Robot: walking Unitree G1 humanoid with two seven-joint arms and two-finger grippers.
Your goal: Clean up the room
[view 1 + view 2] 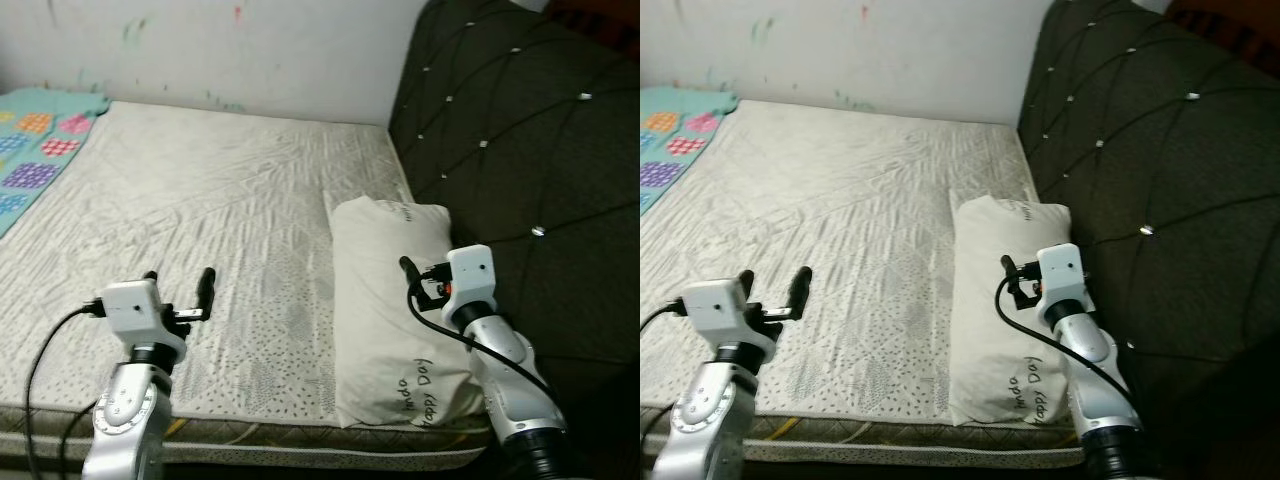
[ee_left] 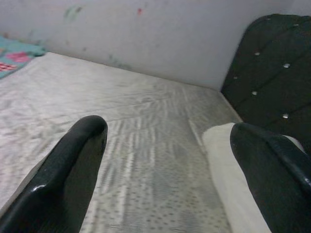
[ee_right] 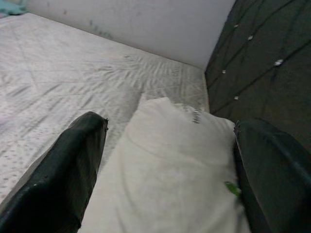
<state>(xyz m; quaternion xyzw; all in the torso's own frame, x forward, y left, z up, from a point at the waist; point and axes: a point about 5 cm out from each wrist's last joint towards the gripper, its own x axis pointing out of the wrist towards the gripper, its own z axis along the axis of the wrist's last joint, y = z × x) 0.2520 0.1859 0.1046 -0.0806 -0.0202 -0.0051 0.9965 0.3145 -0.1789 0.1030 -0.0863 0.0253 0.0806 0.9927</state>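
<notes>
A cream pillow [image 1: 385,300] with dark lettering near its front end lies along the right side of the pale mattress [image 1: 220,200], against the dark tufted headboard [image 1: 520,130]. My right gripper [image 3: 170,126] hovers just over the pillow's near half, open, with its fingers spread and nothing between them. One of its fingers [image 1: 407,268] shows above the pillow. My left gripper [image 1: 180,282] is open over the front left part of the mattress, well left of the pillow, holding nothing.
A teal patchwork blanket [image 1: 35,150] lies at the far left of the bed. A white wall [image 1: 230,50] with faint colour marks runs behind the bed. The mattress's front edge [image 1: 300,430] is close to me.
</notes>
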